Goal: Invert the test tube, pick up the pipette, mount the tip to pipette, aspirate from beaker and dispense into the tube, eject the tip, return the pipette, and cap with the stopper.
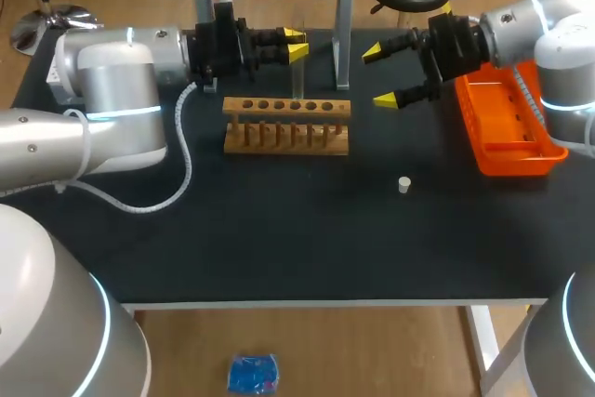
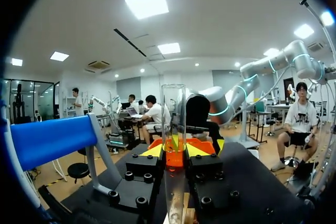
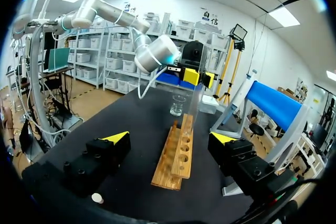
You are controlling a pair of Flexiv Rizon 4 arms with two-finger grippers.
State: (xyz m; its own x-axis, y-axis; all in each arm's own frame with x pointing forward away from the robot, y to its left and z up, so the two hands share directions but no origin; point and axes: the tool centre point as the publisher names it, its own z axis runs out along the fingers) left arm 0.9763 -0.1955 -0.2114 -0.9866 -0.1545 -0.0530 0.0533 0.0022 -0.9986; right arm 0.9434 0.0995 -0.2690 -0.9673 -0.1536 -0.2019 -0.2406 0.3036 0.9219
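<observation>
The left gripper clamps an upright tube just above the rack. The right gripper gapes wide, holding nothing, with the rack ahead of it.

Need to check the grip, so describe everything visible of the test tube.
The test tube is clear, glass-like and seemingly empty, with an open upper end. It stands upright, clamped from both sides by the left tool, over the wooden rack. Whether its lower end sits in a hole is unclear.

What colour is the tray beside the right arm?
Orange. The tray shows best in the head view.
</observation>
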